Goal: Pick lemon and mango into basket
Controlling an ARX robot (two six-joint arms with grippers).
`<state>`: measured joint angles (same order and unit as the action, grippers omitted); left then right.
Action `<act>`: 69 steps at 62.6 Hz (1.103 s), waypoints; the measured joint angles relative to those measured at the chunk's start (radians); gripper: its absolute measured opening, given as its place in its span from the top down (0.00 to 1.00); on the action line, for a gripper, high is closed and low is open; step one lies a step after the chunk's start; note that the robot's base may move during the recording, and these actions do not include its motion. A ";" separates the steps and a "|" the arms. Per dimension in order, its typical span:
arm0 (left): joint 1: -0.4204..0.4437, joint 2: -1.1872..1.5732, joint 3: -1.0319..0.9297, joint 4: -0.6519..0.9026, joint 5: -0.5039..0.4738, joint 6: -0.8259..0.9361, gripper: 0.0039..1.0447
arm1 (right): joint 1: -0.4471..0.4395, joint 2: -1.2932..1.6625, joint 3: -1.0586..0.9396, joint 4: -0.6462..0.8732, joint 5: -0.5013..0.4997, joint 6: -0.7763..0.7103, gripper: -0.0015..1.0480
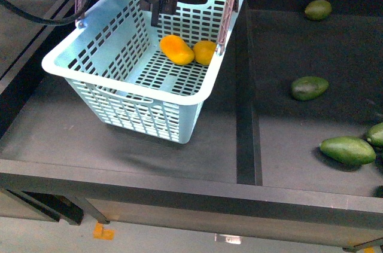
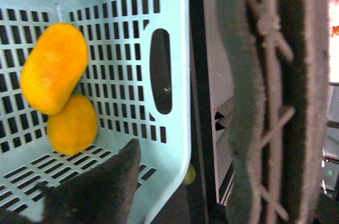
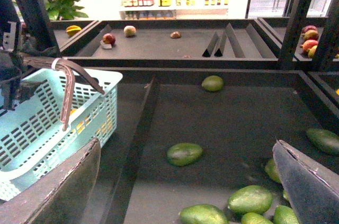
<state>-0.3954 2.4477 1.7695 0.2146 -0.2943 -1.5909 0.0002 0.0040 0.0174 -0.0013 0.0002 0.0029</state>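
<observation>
Inside the basket [image 1: 197,94] lie mango [image 1: 177,49] and lemon [image 1: 205,52].

I see a dark grey compartmented shelf [image 1: 179,145]; its left bay carries the light blue-green slotted plastic basket [image 1: 143,115], the right bay scattered green oval avocados [image 1: 310,88].

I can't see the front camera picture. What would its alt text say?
A light blue-green basket holds two orange-yellow fruits, a longer mango touching a rounder lemon, with the left tool above them. Green avocados lie on the dark shelf to the right.
</observation>
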 joint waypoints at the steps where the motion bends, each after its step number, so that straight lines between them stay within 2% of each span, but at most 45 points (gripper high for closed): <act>1: -0.002 -0.009 -0.019 0.004 -0.006 -0.005 0.35 | 0.000 0.000 0.000 0.000 0.000 0.000 0.08; 13: -0.004 -0.107 -0.155 0.046 -0.048 -0.020 0.05 | 0.000 0.000 0.000 0.000 0.000 0.000 0.08; 28: -0.003 -0.356 -0.357 0.084 -0.108 -0.018 0.06 | 0.000 0.000 0.000 0.000 0.000 0.000 0.08; 31: -0.007 -0.406 -0.408 0.062 -0.129 -0.008 0.06 | 0.000 0.000 0.000 0.000 0.000 0.000 0.08; 35: -0.020 -0.468 -0.451 -0.056 -0.147 0.044 0.06 | 0.000 0.000 0.000 0.000 0.000 0.000 0.08; 39: -0.027 -0.477 -0.455 -0.063 -0.145 0.087 0.07 | 0.000 0.000 0.000 0.000 0.000 0.000 0.08; 40: -0.026 -0.477 -0.479 -0.003 -0.132 0.135 0.09 | 0.000 0.000 0.000 0.000 0.000 0.000 0.08; 42: -0.013 -0.494 -0.600 0.285 -0.087 0.389 0.19 | 0.000 0.000 0.000 0.000 0.000 0.000 0.08; 44: 0.012 -0.539 -0.759 0.539 -0.054 0.744 0.30 | 0.000 0.000 0.000 0.000 0.000 0.000 0.08; 47: 0.050 -0.622 -0.918 0.724 -0.029 1.072 0.42 | 0.000 0.000 0.000 0.000 0.000 0.000 0.08; 50: 0.091 -0.715 -1.034 0.805 -0.005 1.334 0.55 | 0.000 0.000 0.000 0.000 0.000 0.000 0.08; 56: 0.144 -0.826 -1.194 0.847 0.041 1.499 0.75 | 0.000 0.000 0.000 0.000 0.000 0.000 0.08; 63: 0.179 -0.915 -1.329 0.861 0.089 1.552 0.96 | 0.000 0.000 0.000 0.000 0.000 0.000 0.08; 69: 0.210 -0.999 -1.412 0.866 0.117 1.569 0.97 | 0.000 0.000 0.000 0.000 0.000 0.000 0.08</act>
<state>-0.1856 1.4487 0.3573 1.0801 -0.1776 -0.0223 0.0002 0.0036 0.0174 -0.0013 0.0002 0.0029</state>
